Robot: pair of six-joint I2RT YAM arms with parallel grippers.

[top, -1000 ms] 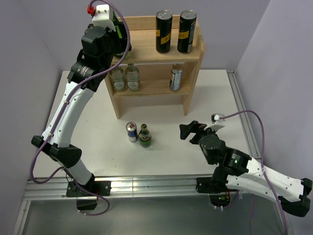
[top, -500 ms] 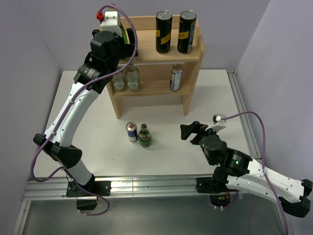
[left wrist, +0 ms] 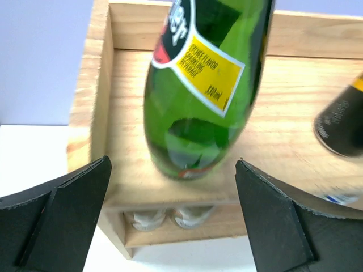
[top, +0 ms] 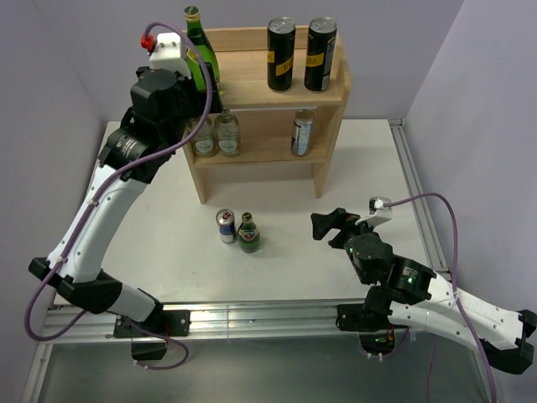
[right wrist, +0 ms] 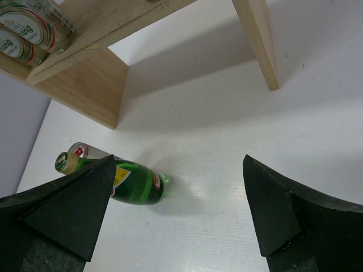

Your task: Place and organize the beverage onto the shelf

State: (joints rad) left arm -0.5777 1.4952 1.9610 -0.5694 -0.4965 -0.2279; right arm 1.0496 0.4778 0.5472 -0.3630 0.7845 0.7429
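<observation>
The left fingers [left wrist: 62, 215] are standing wide apart around a green bottle [left wrist: 204, 85] on the shelf [top: 252, 84], not touching it. The right fingers [right wrist: 62, 209] are gaping wide near the second green bottle [top: 247, 235] and slim can [top: 225, 225] waiting on the table [top: 377, 159]. That glass is probably heavy, slick and breakable, calling for a firm hold on the body.

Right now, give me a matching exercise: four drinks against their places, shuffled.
1 green glass bottle inside the open left gripper
2 two tall black cans
3 two clear pale glass bottles
4 other green glass bottle

A light wooden shelf, lower board, left
B white table, beside slim blue-and-silver can
C top board, left end
D top board, right

Pairs: 1-C, 2-D, 3-A, 4-B
</observation>
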